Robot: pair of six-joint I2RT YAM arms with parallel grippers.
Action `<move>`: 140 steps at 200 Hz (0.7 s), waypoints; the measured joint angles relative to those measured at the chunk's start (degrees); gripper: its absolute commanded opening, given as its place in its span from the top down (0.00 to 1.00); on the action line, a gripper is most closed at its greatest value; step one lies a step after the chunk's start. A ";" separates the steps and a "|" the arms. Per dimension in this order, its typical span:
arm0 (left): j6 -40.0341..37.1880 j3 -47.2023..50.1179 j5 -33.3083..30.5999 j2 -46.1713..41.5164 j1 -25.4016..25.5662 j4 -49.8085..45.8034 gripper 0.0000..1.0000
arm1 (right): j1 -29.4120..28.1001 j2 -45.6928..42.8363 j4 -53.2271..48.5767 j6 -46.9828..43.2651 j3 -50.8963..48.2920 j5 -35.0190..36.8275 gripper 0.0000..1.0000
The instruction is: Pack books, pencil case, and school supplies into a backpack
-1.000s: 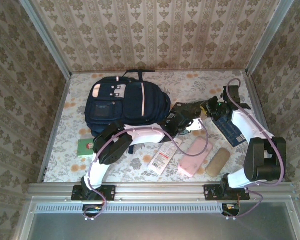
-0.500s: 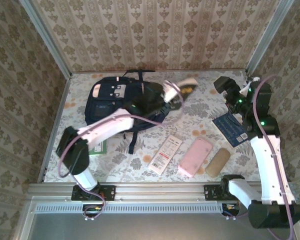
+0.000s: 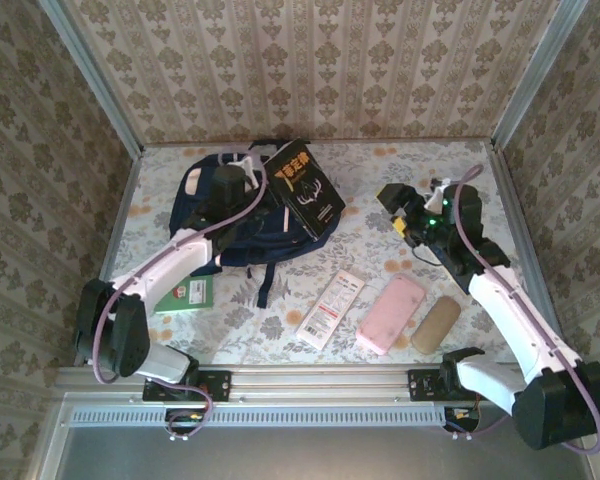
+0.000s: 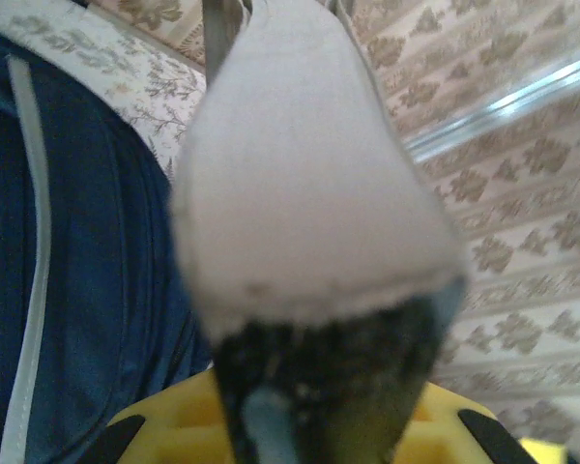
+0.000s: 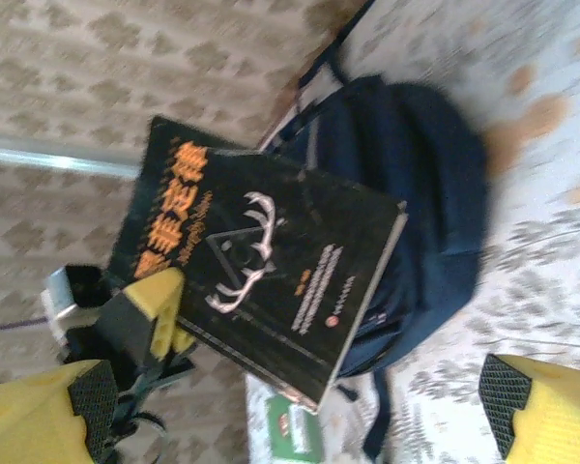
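The navy backpack point(image 3: 215, 215) lies at the back left of the table. My left gripper point(image 3: 263, 172) is shut on a black book point(image 3: 306, 190) with an orange title and white antlers, and holds it tilted in the air over the backpack's right side. In the left wrist view the book point(image 4: 309, 193) is a close blur above the yellow fingers point(image 4: 155, 430), with the backpack point(image 4: 87, 271) to the left. My right gripper point(image 3: 405, 212) hangs open to the right of the book, nothing in it. Its view point(image 5: 298, 391) faces the book point(image 5: 271, 280) and backpack point(image 5: 416, 184).
A green booklet point(image 3: 192, 292) lies left of the backpack's straps and shows again under the book point(image 5: 295, 427). Along the front lie a white packet with red print point(image 3: 330, 308), a pink pouch point(image 3: 390, 313) and a tan pouch point(image 3: 435, 323). Patterned walls close off three sides.
My left arm lifted the black book from the table's middle and swung it left over the backpack. My right gripper opened wide, let go of the book and drew back to the right.
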State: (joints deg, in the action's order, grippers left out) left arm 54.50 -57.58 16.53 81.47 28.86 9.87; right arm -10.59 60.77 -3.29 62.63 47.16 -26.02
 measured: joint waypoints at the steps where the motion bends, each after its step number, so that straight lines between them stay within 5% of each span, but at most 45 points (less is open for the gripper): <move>1: 0.22 0.09 0.00 -0.09 -0.04 0.04 1.00 | -0.11 0.07 0.35 0.20 -0.09 -0.09 0.00; 66: 15.41 0.98 -3.21 -11.26 -1.97 5.79 1.00 | -11.56 9.73 21.79 17.05 -2.69 -1.66 0.00; 140: 20.04 1.73 -6.93 -14.16 -2.34 7.08 1.00 | -19.10 18.34 40.06 27.87 -2.78 2.40 0.00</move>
State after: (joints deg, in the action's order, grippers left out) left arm 74.54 -55.86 9.61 67.31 26.52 16.95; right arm -29.69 79.11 36.77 90.50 44.38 -23.62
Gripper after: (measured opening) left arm 0.164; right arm 0.995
